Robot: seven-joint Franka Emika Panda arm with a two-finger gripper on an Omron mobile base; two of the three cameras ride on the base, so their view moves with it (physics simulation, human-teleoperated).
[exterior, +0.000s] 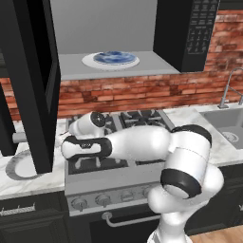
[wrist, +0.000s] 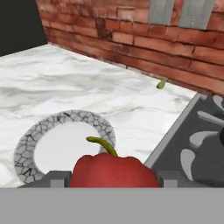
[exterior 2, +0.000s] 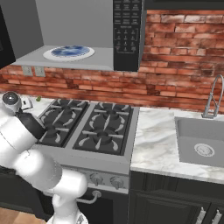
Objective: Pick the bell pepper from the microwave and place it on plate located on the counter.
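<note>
My gripper (wrist: pixel 113 179) is shut on the glossy red bell pepper (wrist: pixel 114 170), whose green stem curls upward. Just beyond and to the left of the pepper, the plate (wrist: pixel 27 146) lies on the white marble counter (wrist: pixel 65 87). It is round and pale with a cracked grey rim. In the left base view the plate (exterior: pixel 16 167) peeks out from behind the open black microwave door (exterior: pixel 33 80). The microwave (exterior: pixel 190 33) hangs above the stove with its grey cavity open. My arm reaches left over the stove toward the counter.
A white plate with a blue centre (exterior: pixel 111 59) sits inside the microwave cavity. The stove top with black grates (exterior 2: pixel 87 127) lies right of the counter. A small green item (wrist: pixel 161 83) rests by the brick wall. A sink (exterior 2: pixel 201 142) is at the far right.
</note>
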